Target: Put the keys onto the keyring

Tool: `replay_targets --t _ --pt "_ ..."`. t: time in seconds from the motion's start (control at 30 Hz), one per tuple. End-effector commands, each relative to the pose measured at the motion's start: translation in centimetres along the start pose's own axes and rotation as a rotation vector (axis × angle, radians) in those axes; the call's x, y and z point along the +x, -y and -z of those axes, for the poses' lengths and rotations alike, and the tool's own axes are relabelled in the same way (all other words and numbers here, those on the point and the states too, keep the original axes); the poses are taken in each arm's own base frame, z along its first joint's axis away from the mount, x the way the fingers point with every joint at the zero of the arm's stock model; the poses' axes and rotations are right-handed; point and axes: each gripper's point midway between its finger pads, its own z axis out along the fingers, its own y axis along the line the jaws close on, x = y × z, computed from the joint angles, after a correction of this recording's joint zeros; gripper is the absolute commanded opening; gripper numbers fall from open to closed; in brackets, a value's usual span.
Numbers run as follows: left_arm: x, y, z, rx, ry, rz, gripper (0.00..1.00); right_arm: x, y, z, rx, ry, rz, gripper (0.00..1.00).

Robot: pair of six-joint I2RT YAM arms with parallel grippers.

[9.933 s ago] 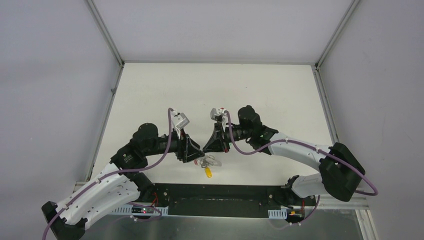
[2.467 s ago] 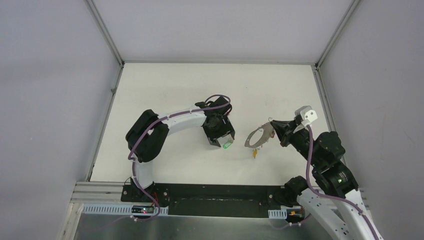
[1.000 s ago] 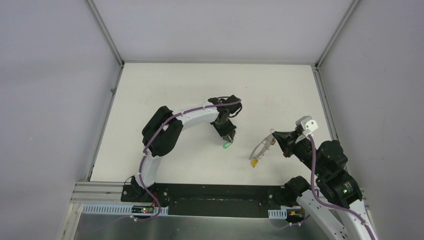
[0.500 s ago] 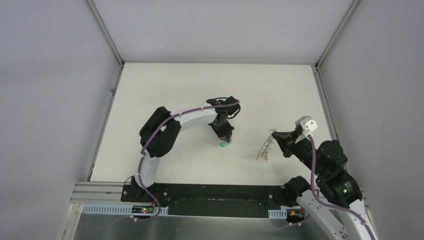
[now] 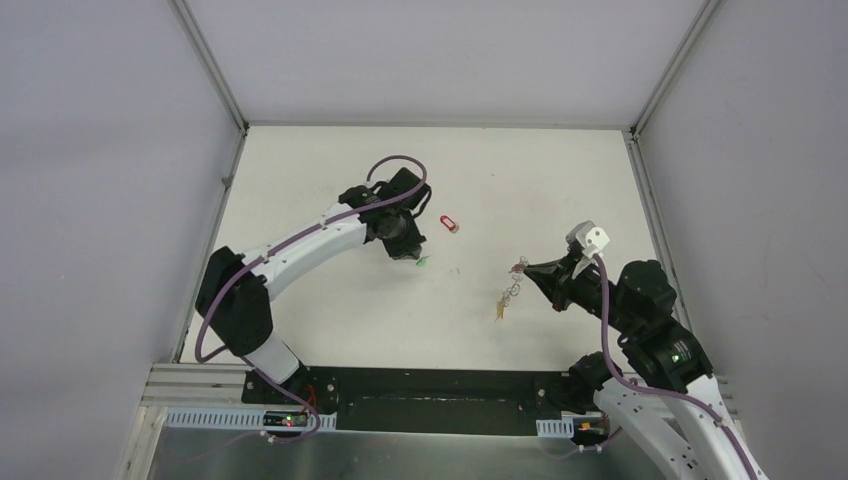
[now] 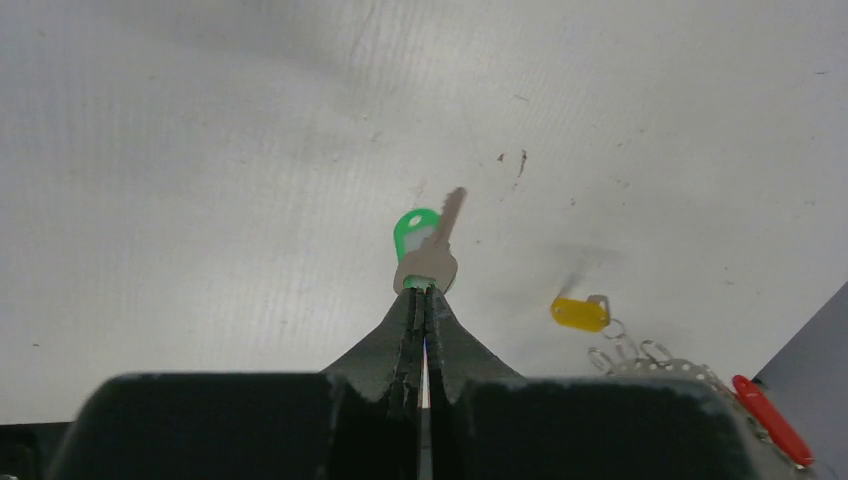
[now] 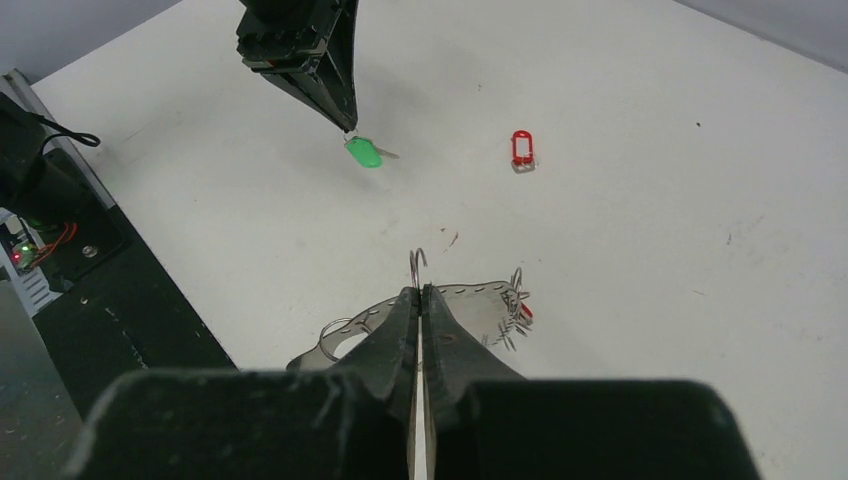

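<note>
Keyring: I am holding the keyring, a large flat grey metal plate with holes and small rings along its edge, up off the white table surface. It is hanging over the right half, closer to the near edge than the far one.
Right claw: the right gripper is pinching the top of the keyring, with its fingers pressed together and no gap showing.
Already on: the yellow-tagged key, a tiny silver key with a yellow oval plastic tag, is dangling from the keyring's low end. I am counting it as threaded. A speck of red is showing beside the keyring in the right wrist view, too small for me to call.
In hand: the green-tagged key, silver with a green oval tag, is hanging from the left gripper. It is left of the surface's middle and well apart from the keyring. I cannot tell whether it is clear of the surface or brushing it.
Left claw: it is clamping shut on the small ring of the green-tagged key.
Waiting: the red-tagged key, silver with a red oval tag, is lying flat near the middle of the surface, a little toward the far edge. Nothing is touching it.
Progress: I am judging this as early-to-midway, with one key on, one gripped and one lying loose.
Left to do: carrying the green-tagged key across and threading it, then fetching the red-tagged key.
</note>
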Motion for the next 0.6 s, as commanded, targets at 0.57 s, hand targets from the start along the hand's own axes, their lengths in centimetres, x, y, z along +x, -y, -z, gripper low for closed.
replay_targets --t 0.57 --pt "-3.3 1.7 12.9 0.500 0.374 -0.591 0.00 -0.7 -4.5 -3.0 -0.333 -0.033 -0.002 0.00"
